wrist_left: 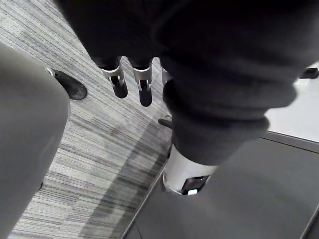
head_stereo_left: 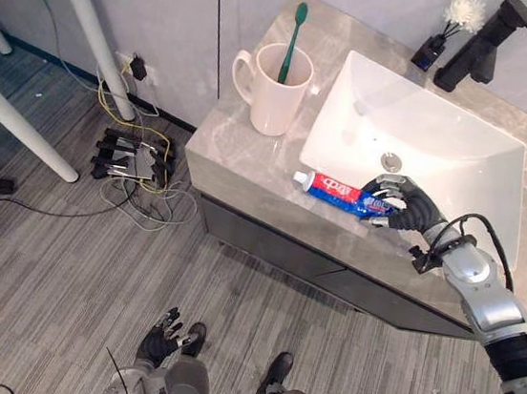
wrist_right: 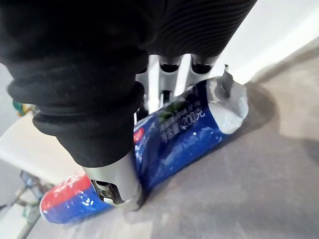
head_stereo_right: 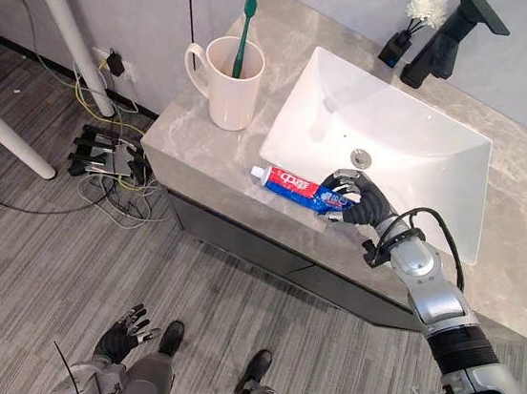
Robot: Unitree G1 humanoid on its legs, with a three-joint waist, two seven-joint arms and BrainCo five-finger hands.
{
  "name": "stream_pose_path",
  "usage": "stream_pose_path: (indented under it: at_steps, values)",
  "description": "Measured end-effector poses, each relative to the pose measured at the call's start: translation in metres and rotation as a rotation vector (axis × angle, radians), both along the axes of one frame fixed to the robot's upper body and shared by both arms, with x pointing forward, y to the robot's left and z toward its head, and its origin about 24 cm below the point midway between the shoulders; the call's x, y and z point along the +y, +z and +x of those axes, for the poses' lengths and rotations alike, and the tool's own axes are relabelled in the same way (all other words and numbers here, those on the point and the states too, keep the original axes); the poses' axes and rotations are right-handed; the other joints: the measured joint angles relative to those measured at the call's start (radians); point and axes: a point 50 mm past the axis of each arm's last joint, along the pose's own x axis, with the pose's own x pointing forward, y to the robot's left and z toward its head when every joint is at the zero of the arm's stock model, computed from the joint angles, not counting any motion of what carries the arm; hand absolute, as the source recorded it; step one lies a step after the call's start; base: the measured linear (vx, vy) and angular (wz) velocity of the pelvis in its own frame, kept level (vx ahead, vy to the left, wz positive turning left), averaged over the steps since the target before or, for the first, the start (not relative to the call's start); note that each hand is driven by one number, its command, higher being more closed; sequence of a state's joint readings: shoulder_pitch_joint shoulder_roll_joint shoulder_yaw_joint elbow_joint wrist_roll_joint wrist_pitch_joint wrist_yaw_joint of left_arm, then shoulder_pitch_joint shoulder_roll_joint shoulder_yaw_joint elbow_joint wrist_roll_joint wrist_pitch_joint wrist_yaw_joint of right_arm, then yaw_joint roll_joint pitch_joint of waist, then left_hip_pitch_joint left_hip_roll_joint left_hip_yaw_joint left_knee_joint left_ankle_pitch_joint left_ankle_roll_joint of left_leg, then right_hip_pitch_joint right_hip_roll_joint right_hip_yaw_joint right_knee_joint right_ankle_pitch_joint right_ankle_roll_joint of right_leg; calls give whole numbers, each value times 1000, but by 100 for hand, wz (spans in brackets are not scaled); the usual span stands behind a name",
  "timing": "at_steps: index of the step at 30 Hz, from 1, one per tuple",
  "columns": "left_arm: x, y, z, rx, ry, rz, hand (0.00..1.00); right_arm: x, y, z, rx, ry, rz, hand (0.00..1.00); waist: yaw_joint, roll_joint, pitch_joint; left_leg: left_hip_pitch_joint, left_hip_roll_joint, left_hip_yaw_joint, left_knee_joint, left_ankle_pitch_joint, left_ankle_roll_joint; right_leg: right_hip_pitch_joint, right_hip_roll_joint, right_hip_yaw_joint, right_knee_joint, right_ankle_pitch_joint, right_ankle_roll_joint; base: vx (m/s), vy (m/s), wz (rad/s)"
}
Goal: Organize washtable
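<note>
You're looking down on a grey streaked floor (head_stereo_left: 43, 266), with a pale grey wall (head_stereo_left: 161, 11) behind it. Upper left, you've got slanting white table legs (head_stereo_left: 22, 127). By the wall, a black power strip (head_stereo_left: 129, 157) sits among tangled cables (head_stereo_left: 147, 204). The washtable (head_stereo_left: 240, 151) is grey stone over dark drawer fronts (head_stereo_left: 268, 241).

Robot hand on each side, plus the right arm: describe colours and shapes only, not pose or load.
The right arm is silver-grey, built of smooth rounded segments, with a dark band farther up. The right robot hand wears a dark ribbed cover over its back and wrist; its fingers are silver with dark tips. The left robot hand looks the same: dark cover, silver dark-tipped fingers.
</note>
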State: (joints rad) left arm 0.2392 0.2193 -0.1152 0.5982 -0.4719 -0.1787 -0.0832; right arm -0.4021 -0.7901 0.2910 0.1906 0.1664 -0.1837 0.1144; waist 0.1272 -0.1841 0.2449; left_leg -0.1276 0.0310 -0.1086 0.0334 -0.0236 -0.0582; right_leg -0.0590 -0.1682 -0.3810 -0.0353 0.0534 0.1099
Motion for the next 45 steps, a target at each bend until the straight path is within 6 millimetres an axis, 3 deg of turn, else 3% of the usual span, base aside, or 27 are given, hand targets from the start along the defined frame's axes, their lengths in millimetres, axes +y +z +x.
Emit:
stream_pose_path:
  at_steps: [2, 5, 8, 10, 11, 16, 17, 20, 22, 25, 36, 41, 45]
  values:
    - [0, 1, 1, -5, 21, -22, 0, -2, 2, 1, -4, -8, -7, 100, 7, 0, 0, 0, 1, -1, 0, 0, 0, 1, 1, -1, 0, 0, 0, -2, -2, 5]
    - [-2, 22, 12, -125, 81, -79, 0, -5, 5, 1, -7, -19, -12, 100, 23, 0, 0, 0, -1, -5, 1, 0, 0, 3, -1, -4, 0, 0, 0, 27, 3, 6]
    - [-8, 57, 32, -314, 109, -142, 0, -6, 4, 0, -1, -19, -13, 100, 21, 0, 0, 2, -5, -18, 4, 0, 0, 14, -3, -9, 0, 0, 0, 21, 10, 14]
    - [-7, 96, 49, -496, 118, -170, 0, -7, 3, 0, 12, -27, -12, 100, 19, 3, 0, 11, -11, -28, 5, 0, 0, 29, -8, -26, 0, -5, -3, 1, 9, 13]
    - [-7, 106, 53, -541, 114, -173, 0, -8, 3, 0, 18, -30, -13, 100, 19, 6, 2, 17, -13, -29, 5, 0, 0, 36, -9, -27, 0, -6, -3, -6, 11, 9]
    - [-14, 189, 87, -899, 10, -227, 0, 3, 1, -1, 41, 30, -4, 100, 19, 43, -10, 39, -23, -53, 1, 6, 1, 60, -23, -53, 26, -31, 3, -25, 12, 15]
    - [-20, 210, 97, -991, -16, -269, 0, 9, 0, -1, 35, 47, 19, 100, 18, 61, -19, 40, -24, -59, -5, 14, 0, 62, -25, -63, 32, -32, 4, -31, 1, 24]
    - [-42, 241, 107, -1103, -89, -410, 0, 30, 3, -1, 2, 98, 87, 100, 16, 90, -35, 57, -27, -72, -20, 27, 0, 79, -28, -77, 32, -32, 4, -23, 3, 15]
    - [-54, 251, 109, -1130, -136, -485, 0, 42, 8, -1, -24, 130, 124, 100, 11, 97, -40, 65, -28, -78, -21, 29, 0, 90, -29, -82, 31, -32, 4, -33, 5, 8]
    - [-73, 259, 111, -1122, -208, -602, 0, 72, 21, -7, -99, 208, 221, 100, -8, 105, -63, 72, -28, -78, -32, 38, -1, 92, -30, -81, 31, -32, 4, -31, 2, 2]
    - [-68, 261, 115, -1120, -137, -654, 0, 97, 20, -10, -177, 158, 299, 100, -30, 114, -107, 88, -27, -64, -35, 44, 1, 102, -28, -69, 27, -27, 3, -38, 2, -3]
    - [-83, 234, 118, -957, -181, -649, 0, 111, 32, -24, -239, 218, 360, 100, -39, 123, -130, 88, -28, -54, -40, 44, 1, 102, -26, -59, 3, -13, 5, 12, 2, -7]
    - [-85, 231, 119, -932, -173, -651, 0, 113, 32, -24, -240, 221, 372, 100, -56, 124, -141, 91, -27, -51, -45, 44, 1, 104, -26, -57, -1, -12, 5, -1, 0, -1]
